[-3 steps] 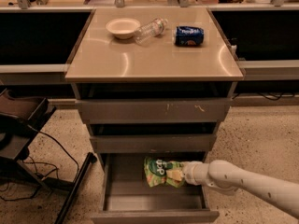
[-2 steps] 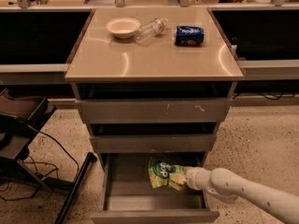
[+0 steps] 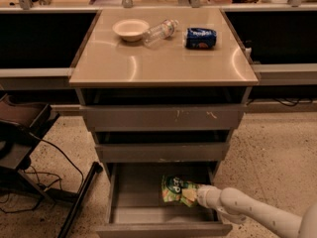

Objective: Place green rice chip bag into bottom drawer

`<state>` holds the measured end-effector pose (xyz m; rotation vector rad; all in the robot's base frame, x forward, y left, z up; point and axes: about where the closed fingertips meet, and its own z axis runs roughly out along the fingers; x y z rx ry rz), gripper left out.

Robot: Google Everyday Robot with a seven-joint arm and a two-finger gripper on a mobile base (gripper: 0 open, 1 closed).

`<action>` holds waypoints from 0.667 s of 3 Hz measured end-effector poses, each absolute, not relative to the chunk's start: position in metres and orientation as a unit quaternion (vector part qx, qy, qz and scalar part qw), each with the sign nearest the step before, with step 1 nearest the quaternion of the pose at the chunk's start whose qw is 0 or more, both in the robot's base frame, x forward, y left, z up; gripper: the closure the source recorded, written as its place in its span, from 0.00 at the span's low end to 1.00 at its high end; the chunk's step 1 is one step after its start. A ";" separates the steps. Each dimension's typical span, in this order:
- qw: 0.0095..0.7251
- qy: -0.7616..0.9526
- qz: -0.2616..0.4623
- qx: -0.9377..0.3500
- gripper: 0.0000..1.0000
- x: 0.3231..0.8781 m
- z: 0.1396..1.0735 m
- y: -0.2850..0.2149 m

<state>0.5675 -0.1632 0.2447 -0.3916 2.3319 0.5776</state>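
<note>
The green rice chip bag (image 3: 175, 190) is a crumpled green foil bag with an orange-yellow patch. It is inside the open bottom drawer (image 3: 133, 202), right of centre, low over the grey tray. My gripper (image 3: 197, 195) reaches in from the lower right on a white arm and is shut on the bag's right end. The drawer is pulled out, with its front panel (image 3: 163, 229) at the bottom of the view.
The scratched top drawer (image 3: 163, 118) and the middle drawer (image 3: 161, 151) stick out slightly above. On the cabinet top are a white bowl (image 3: 131, 29), a clear plastic bottle (image 3: 159, 32) and a blue soda can (image 3: 201, 37). A black chair base and cables (image 3: 44, 182) are on the floor at left.
My gripper has moved the bag slightly down and to the right, lower into the bottom drawer. The arm has dropped with it.
</note>
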 end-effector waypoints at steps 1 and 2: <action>0.320 0.909 0.215 -0.159 1.00 0.575 0.204 -0.157; 0.298 0.915 0.210 -0.172 1.00 0.580 0.177 -0.150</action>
